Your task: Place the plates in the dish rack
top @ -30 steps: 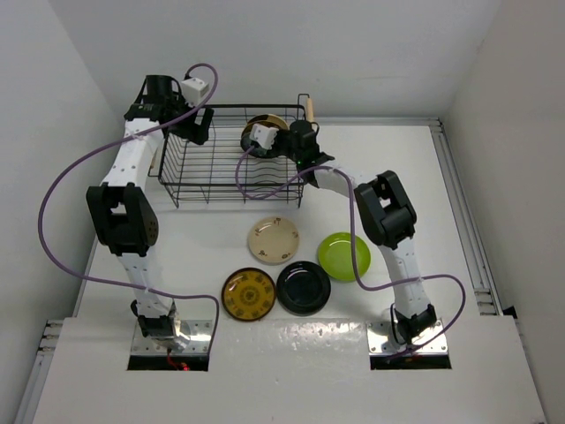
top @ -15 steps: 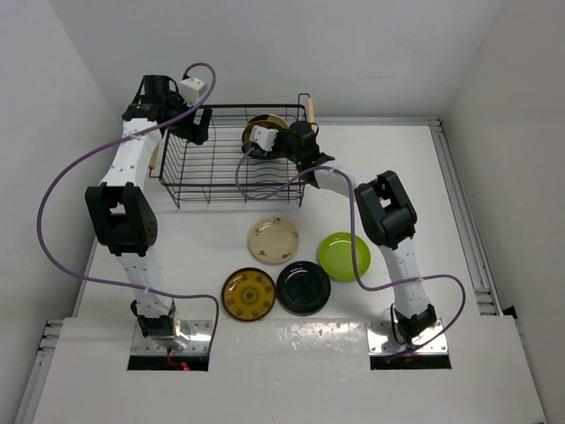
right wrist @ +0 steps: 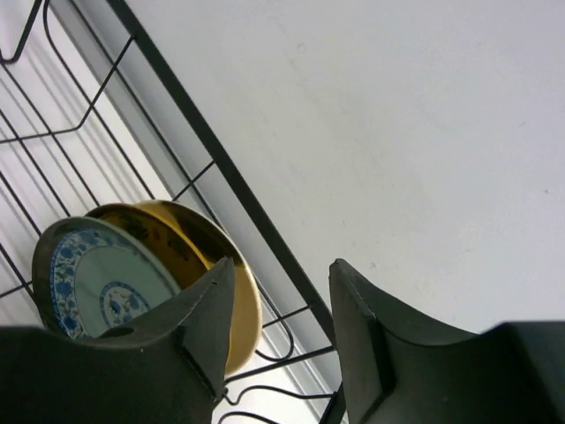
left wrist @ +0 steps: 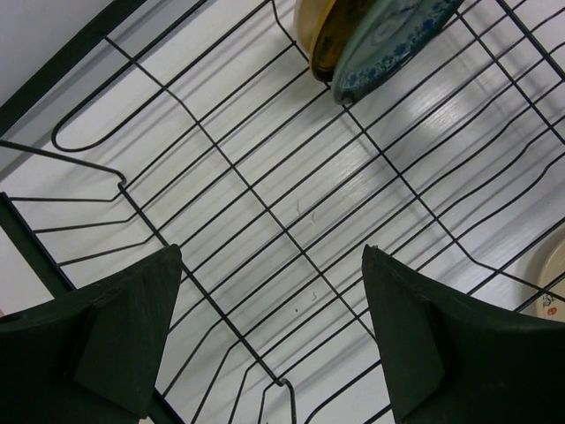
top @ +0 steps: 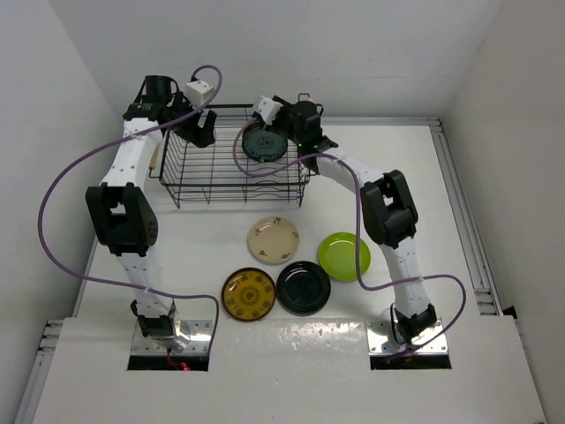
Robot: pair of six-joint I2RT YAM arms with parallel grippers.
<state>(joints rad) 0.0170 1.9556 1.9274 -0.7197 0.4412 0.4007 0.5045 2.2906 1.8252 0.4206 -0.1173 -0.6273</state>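
Note:
The black wire dish rack (top: 210, 173) stands at the back left. A teal-grey patterned plate (top: 265, 144) stands on edge in its right end, leaning on a mustard-brown plate (right wrist: 207, 243); both also show in the left wrist view, teal (left wrist: 388, 44) in front of mustard (left wrist: 316, 34). My right gripper (top: 284, 119) is open and empty just above and behind them (right wrist: 282, 262). My left gripper (top: 196, 125) is open and empty over the rack's bare left part (left wrist: 274, 327). A cream plate (top: 273, 239), lime green plate (top: 343, 255), black plate (top: 303, 287) and second mustard plate (top: 248, 294) lie flat on the table.
The rack has wooden handles at its right (top: 307, 108) and left (top: 155, 163) ends. White walls close in the back and both sides. A rail (top: 463, 212) runs along the table's right edge. Purple cables loop off both arms.
My right gripper has lifted up and back off the rack's right end, leaving the teal-grey plate in view, standing against the mustard one. My left gripper has shifted slightly right.

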